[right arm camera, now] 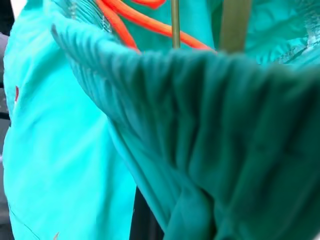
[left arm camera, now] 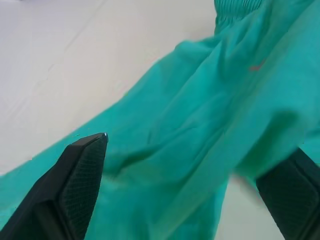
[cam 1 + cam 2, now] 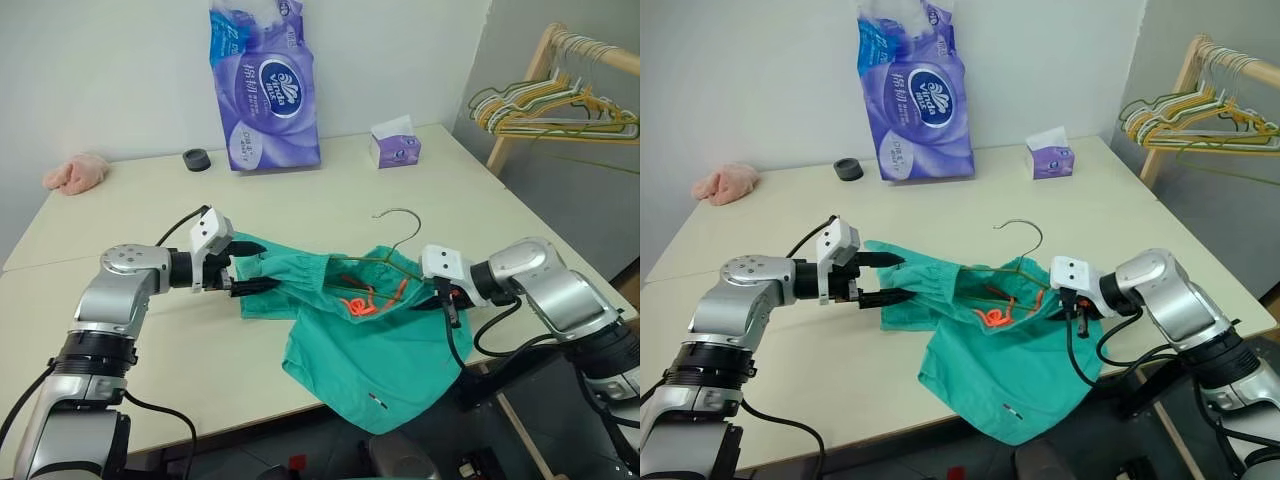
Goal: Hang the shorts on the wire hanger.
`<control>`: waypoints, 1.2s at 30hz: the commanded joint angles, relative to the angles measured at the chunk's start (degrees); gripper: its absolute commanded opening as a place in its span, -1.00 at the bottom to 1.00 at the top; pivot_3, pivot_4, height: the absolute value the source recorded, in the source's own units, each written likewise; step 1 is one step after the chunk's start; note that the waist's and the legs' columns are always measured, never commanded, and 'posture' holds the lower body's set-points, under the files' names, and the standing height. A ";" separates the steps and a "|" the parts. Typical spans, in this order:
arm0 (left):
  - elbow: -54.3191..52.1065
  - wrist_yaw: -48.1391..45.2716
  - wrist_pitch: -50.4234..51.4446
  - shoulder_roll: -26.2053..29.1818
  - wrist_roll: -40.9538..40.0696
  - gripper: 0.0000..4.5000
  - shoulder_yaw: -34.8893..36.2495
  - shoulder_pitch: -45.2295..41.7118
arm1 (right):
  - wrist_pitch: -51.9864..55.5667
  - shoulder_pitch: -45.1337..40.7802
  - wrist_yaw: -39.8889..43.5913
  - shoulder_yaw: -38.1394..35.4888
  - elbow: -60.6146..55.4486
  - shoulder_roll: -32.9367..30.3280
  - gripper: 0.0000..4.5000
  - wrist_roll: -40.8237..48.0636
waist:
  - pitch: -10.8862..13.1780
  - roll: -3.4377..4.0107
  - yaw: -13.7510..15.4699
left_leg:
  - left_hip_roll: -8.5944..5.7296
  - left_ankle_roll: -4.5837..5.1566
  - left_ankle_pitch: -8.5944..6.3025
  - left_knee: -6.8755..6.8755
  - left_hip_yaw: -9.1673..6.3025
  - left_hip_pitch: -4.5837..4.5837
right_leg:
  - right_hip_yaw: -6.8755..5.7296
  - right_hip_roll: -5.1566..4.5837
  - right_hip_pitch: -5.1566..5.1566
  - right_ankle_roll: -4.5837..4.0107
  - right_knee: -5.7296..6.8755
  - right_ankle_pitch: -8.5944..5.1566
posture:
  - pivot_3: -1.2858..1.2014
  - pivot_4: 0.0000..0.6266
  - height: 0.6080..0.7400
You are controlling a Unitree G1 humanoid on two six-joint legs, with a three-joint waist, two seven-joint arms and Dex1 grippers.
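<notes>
Shorts [image 3: 370, 345] lie at the table's [image 3: 150, 370] near edge, 1 leg draped over it, the hem in sight below. Only the ends of the hanger [image 3: 385, 250] are buried in the waistband; its hook, shoulders and lower bar show, with an orange cord [image 3: 358, 303] beside. The right gripper [image 3: 443, 300] is clamped on the gathered waistband, fingertips hidden in cloth. The left gripper [image 3: 250, 272] gapes wide over the other leg, gripping nothing. Behind, bare tabletop runs to a tissue pack [image 3: 263, 85], tissue box [image 3: 394, 145] and rack [image 3: 560, 100].
</notes>
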 commanded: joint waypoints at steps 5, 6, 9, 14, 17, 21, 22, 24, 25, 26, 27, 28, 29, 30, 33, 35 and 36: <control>2.82 1.21 -7.87 -3.08 4.44 0.96 -3.09 -3.24 | 0.45 -0.35 0.30 -1.54 -2.79 -0.61 -1.00 1.35 | -0.01 0.00 -0.02 | -0.03 0.00 0.00 0.01 0.01 -0.02 | 0.00 -0.05 0.00 0.00 0.00 0.00 | -0.27 -0.90 1.00; 3.67 2.19 -9.18 -3.87 5.14 0.96 -3.21 -3.64 | 0.44 -0.26 0.35 -1.48 -2.92 -0.72 -1.00 1.32 | -0.01 0.00 -0.04 | -0.03 0.00 0.00 0.01 0.02 -0.02 | 0.00 -0.05 0.00 0.00 0.00 0.00 | -0.27 -0.90 1.00; 6.86 4.90 -12.74 -5.67 7.15 0.60 -3.35 -5.17 | 0.44 0.21 0.66 -1.45 -3.35 -1.41 -1.00 1.26 | 0.00 -0.01 -0.14 | -0.02 0.00 0.00 0.01 0.01 -0.01 | 0.00 -0.05 0.00 0.00 0.00 0.00 | -0.27 -0.89 1.00; 10.40 6.78 -16.43 -6.47 9.22 -0.09 -3.56 -5.94 | 0.67 0.72 1.36 -2.08 -4.29 -3.07 -1.00 1.87 | -0.01 0.00 -0.61 | -0.03 0.00 0.00 0.00 0.02 -0.03 | 0.00 -0.05 -0.01 0.00 0.00 0.00 | -0.27 -0.88 1.00; 11.16 8.11 -17.57 -6.81 9.97 -0.47 -3.50 -5.73 | 0.95 1.13 1.67 -2.55 -4.91 -4.40 -1.00 2.43 | 0.00 0.00 -0.73 | -0.02 0.00 0.00 0.00 0.00 -0.04 | -0.03 -0.05 -0.01 0.00 0.00 0.00 | -0.27 -0.87 1.00; 11.56 9.27 -18.55 -6.95 10.80 -0.97 -3.45 -5.00 | 1.69 2.47 2.37 -3.56 -6.31 -6.63 -1.00 3.31 | 0.00 0.00 -0.84 | -0.03 0.00 0.00 0.00 0.00 -0.05 | -0.04 -0.06 -0.01 0.00 -0.01 0.00 | -0.27 -0.86 1.00; 11.55 9.40 -18.76 -6.88 10.93 -0.99 -3.43 -4.68 | 1.91 2.91 2.58 -3.87 -6.68 -7.27 -1.00 3.63 | 0.00 0.00 -0.88 | -0.03 0.00 0.00 0.00 0.00 -0.05 | -0.03 -0.06 -0.01 0.00 -0.01 0.00 | -0.27 -0.86 1.00; 11.59 9.70 -19.03 -6.76 11.12 -0.99 -3.32 -4.16 | 2.09 3.67 2.83 -4.46 -7.26 -8.36 -1.00 4.05 | 0.00 0.00 -0.92 | -0.02 0.00 0.00 0.00 -0.01 -0.06 | -0.05 -0.06 -0.01 0.01 -0.02 0.00 | -0.27 -0.86 1.00; 11.60 9.75 -19.12 -6.73 11.18 -0.99 -3.29 -3.97 | 2.38 3.98 2.98 -4.72 -7.57 -8.74 -1.00 4.42 | 0.00 0.00 -1.01 | -0.02 0.00 0.00 0.00 0.00 -0.06 | -0.05 -0.06 -0.01 0.01 -0.02 0.00 | -0.28 -0.86 1.00; 11.65 9.80 -19.29 -6.72 11.27 -0.99 -3.28 -3.79 | 2.79 4.24 2.92 -5.00 -7.86 -8.96 -1.00 4.87 | 0.00 0.00 -1.17 | -0.02 0.00 0.00 -0.01 0.00 -0.06 | -0.04 -0.06 -0.01 0.01 -0.02 0.00 | -0.28 -0.86 1.00; 11.73 9.86 -19.43 -6.72 11.37 -0.99 -3.30 -3.66 | 3.27 4.43 2.86 -5.24 -8.09 -9.14 -1.00 5.37 | 0.00 0.00 -1.32 | -0.02 0.00 0.00 0.00 0.00 -0.06 | -0.04 -0.06 -0.01 0.01 -0.02 0.00 | -0.28 -0.86 1.00; 11.82 9.98 -19.62 -6.70 11.56 -0.99 -3.37 -3.54 | 3.68 4.61 2.96 -5.48 -8.29 -9.36 -1.00 5.86 | 0.00 0.00 -1.40 | -0.02 0.01 0.00 0.00 0.00 -0.06 | -0.05 -0.06 -0.01 0.01 -0.02 0.00 | -0.27 -0.85 1.00; 11.98 10.11 -19.89 -6.68 11.75 -0.99 -3.44 -3.45 | 3.89 4.76 2.86 -5.76 -8.39 -9.48 -1.00 6.11 | 0.00 0.00 -1.45 | -0.02 0.01 0.00 -0.01 -0.01 -0.06 | -0.06 -0.06 -0.01 0.01 -0.02 0.00 | -0.27 -0.85 1.00; 12.04 10.18 -19.99 -6.71 11.80 -0.99 -3.46 -3.39 | 4.15 4.86 2.68 -6.00 -8.48 -9.49 -1.00 6.35 | 0.00 0.00 -1.45 | -0.02 0.01 0.00 -0.01 -0.01 -0.06 | -0.05 -0.06 -0.01 0.01 -0.02 0.00 | -0.27 -0.85 1.00; 10.56 10.41 -19.78 -7.51 11.12 -0.99 -3.31 -2.85 | 5.36 4.85 1.73 -6.03 -9.19 -8.57 -1.00 7.25 | 0.00 0.00 -1.47 | -0.02 0.01 0.00 -0.02 0.00 -0.06 | -0.05 -0.06 -0.01 0.01 -0.02 -0.01 | -0.28 -0.85 1.00; 8.95 10.28 -19.33 -8.38 9.91 -0.99 -2.99 -2.26 | 6.29 4.66 1.14 -5.79 -9.51 -7.76 -1.00 7.65 | 0.00 0.00 -1.47 | -0.02 0.01 0.00 -0.01 0.00 -0.06 | -0.04 -0.06 -0.01 0.01 -0.02 -0.01 | -0.28 -0.85 1.00; 7.94 10.36 -18.22 -8.90 8.93 -0.99 -2.53 -1.98 | 6.60 4.53 0.89 -5.64 -9.47 -7.40 -1.00 7.70 | 0.00 -0.01 -1.46 | -0.02 0.01 0.00 -0.02 0.00 -0.06 | -0.04 -0.06 -0.01 0.01 -0.02 -0.01 | -0.28 -0.85 1.00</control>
